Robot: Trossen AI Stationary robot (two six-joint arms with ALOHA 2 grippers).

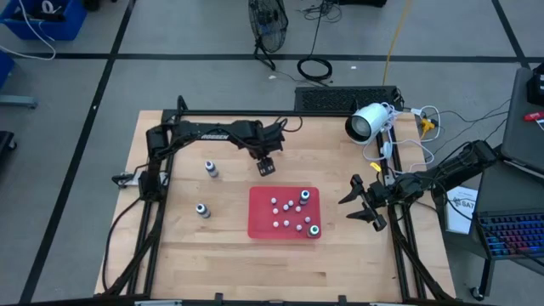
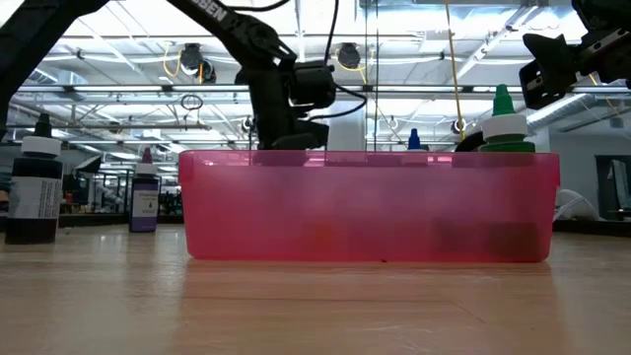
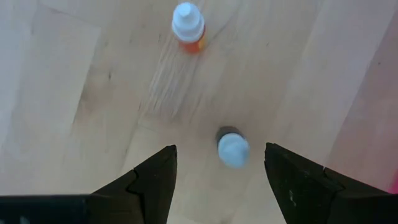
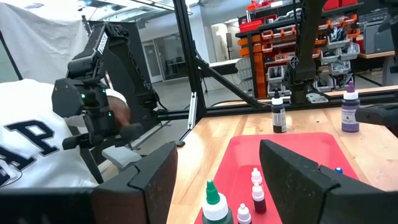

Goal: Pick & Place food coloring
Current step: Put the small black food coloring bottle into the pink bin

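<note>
The red tray [image 1: 259, 223] holds several tiny whitish bottles [image 1: 289, 206] standing upright and a green-capped one [image 1: 314, 229] at its near right corner. The green cap [image 2: 505, 108] rises above the tray wall [image 2: 370, 212]. Two slightly bigger bottles stand upright on the table left of the tray, one farther [image 1: 210, 168] and one nearer [image 1: 202, 210]. My left gripper [image 1: 266, 166] hangs open above the table off the tray's far left corner. In its wrist view a dark bottle [image 3: 233, 149] shows below, between the fingers. My right gripper [image 1: 365, 204] waits open right of the tray.
A white cylindrical device [image 1: 367, 121] and loose cables [image 1: 408, 140] lie at the table's far right. A black frame [image 1: 238, 115] runs along the far and side edges. A person in a white shirt [image 4: 25, 137] stands beyond the table's near side. Bare wood [image 1: 255, 263] lies near the front edge.
</note>
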